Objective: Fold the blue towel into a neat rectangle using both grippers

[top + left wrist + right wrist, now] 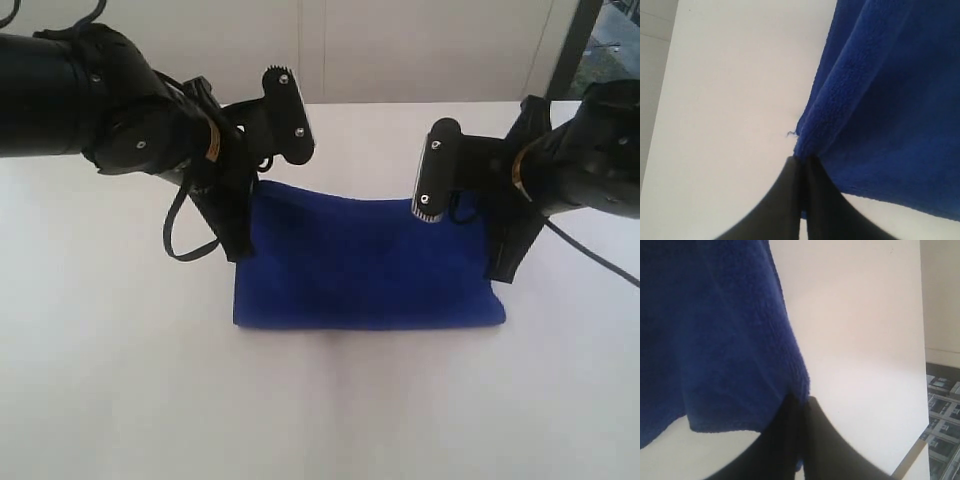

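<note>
The left end effector [802, 159] has its two black fingers pressed together on the far left corner of the blue towel [365, 265], and the cloth comes out from between the tips. A short loose thread [789, 133] sticks out of the hem just beside this pinch. The right end effector [800, 400] is pressed together in the same way on the far right corner of the blue towel. Both point down, one at each side of the cloth, well apart from each other. The blue towel spreads between them as a wide rectangle in the middle of the white desk [120, 380]. Its near edge looks rounded and thick, like a fold, and it rests on the desk. Its far edge runs between the two pinched corners. The black arms reach in from the left and from the right.
</note>
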{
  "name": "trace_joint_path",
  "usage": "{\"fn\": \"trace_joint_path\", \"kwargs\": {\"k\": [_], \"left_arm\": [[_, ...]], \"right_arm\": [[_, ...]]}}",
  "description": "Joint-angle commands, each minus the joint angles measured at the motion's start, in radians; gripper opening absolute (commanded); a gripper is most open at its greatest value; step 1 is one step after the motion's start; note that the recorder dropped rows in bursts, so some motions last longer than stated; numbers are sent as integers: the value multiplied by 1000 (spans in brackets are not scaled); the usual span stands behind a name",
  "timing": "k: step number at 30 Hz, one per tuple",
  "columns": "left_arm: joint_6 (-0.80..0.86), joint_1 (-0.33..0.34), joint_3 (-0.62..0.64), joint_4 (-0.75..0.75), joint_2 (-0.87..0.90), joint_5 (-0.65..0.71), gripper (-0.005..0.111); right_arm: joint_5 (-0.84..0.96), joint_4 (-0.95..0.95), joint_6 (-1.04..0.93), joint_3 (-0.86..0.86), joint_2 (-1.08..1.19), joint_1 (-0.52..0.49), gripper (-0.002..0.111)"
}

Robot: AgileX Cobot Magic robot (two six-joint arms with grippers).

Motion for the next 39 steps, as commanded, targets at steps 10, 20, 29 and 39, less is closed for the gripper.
{"fn": "trace_joint_path", "kwargs": {"k": [10,20,29,39], "left_arm": [[-13,33,-18,21,66,-76,0],[-13,52,-18,31,106,-169,0],[-13,52,-18,31,123,-164,1],[-13,52,-18,31,129,-162,39]], "right_arm": [[-62,-11,35,-51,54,-59,0],[-123,-37,35,-51,115,-69,0],[-130,-37,35,-51,125,-69,0],[-140,-37,42,-51,125,-69,24]]}}
